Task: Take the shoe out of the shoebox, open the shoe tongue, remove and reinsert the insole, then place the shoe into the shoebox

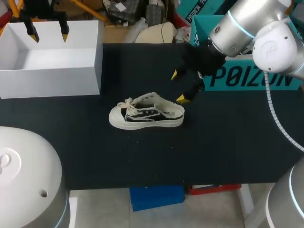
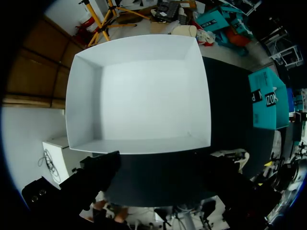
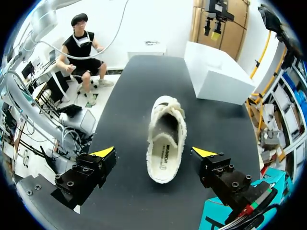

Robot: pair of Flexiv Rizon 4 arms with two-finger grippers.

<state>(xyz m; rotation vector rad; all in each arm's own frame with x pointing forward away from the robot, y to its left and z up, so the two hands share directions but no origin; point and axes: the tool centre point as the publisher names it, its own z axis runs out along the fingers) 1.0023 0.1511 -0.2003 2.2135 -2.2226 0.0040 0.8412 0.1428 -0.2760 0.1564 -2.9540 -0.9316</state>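
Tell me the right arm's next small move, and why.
Probably lower the right tool onto the heel end of the shoe to steady it. The shoe lies on the table outside the white box, heel toward that tool, whose fingers are open and clear of it. The insole sits inside.

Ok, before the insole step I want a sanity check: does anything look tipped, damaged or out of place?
Nothing stands out. The shoe sits upright on its sole on the table, apart from the empty white shoebox. The right pincer is open at the shoe's heel end, not gripping it.
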